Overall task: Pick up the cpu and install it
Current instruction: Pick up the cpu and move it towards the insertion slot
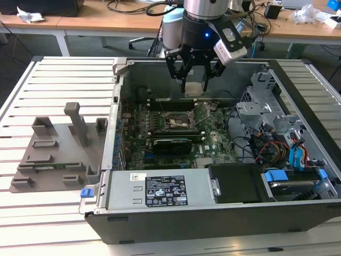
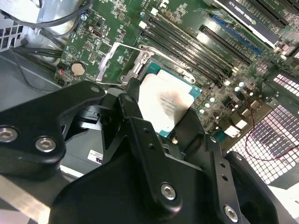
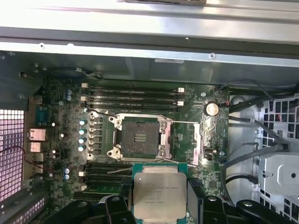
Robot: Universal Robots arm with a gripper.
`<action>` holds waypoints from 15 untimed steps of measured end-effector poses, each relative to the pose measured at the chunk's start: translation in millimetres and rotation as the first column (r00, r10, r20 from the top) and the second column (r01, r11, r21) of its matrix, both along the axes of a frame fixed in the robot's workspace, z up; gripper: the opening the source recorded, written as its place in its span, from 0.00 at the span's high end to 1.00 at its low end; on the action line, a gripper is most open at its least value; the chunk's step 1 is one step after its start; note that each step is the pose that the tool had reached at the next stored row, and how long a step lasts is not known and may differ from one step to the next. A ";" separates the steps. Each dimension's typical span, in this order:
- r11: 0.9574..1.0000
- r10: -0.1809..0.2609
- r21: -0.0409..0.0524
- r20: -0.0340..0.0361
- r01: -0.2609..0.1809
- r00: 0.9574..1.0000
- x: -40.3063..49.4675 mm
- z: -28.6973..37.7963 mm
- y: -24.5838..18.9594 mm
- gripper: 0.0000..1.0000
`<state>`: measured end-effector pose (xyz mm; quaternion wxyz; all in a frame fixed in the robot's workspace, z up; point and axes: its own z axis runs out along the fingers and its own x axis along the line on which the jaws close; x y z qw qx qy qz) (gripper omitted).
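One cpu [image 3: 159, 193], silvery top up, sits clamped between my jaws, gripped by two opposite edges. I hold it in the air above the motherboard [image 3: 191, 121], just beside the open black socket [image 3: 139, 137] and not touching it. The open computer case [image 1: 213, 221] lies on the slatted table [image 1: 53, 74], nearer the edge at the exterior view's right.

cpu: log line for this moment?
claw: shut on cpu | cpu: held above motherboard, not seated | socket: empty, open
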<state>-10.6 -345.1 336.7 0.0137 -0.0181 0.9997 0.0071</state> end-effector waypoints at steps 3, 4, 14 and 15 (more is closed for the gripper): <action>1.000 0.000 0.000 0.000 0.000 1.000 0.0 -1.4 0.0 0.45; 1.000 0.000 0.000 0.000 0.000 1.000 0.0 -1.8 0.0 0.45; 1.000 0.000 0.000 0.000 0.000 1.000 0.0 -5.2 0.0 0.45; 1.000 0.000 0.000 0.000 0.000 1.000 0.0 -5.9 0.0 0.45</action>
